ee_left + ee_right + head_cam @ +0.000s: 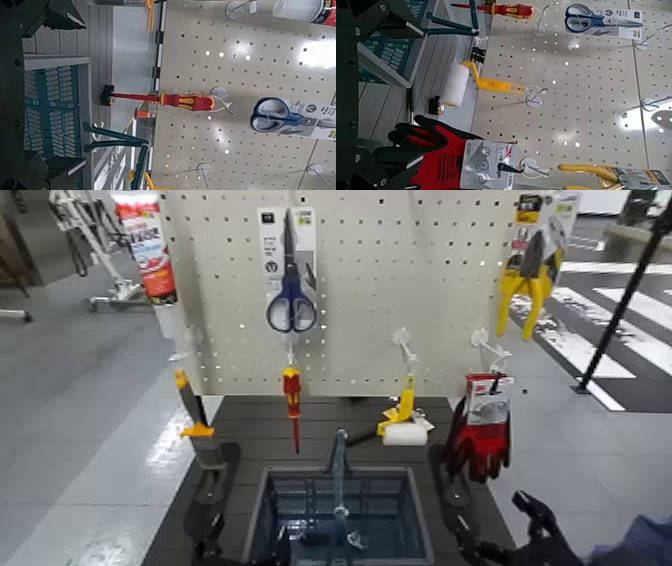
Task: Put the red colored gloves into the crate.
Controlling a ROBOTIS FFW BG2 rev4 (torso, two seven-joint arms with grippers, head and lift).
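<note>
Red colored gloves point(481, 435) hanging from a hook at the right of the pegboard point(350, 285), with the crate point(423, 515) near centre, the right gripper point(490, 512) wide open and empty near the gloves, and the left gripper point(249, 532), likewise wide open and empty, at the crate's near left.

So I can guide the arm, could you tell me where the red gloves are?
In the head view, the red gloves hang at the pegboard's lower right, right of the yellow-handled roller.
</note>
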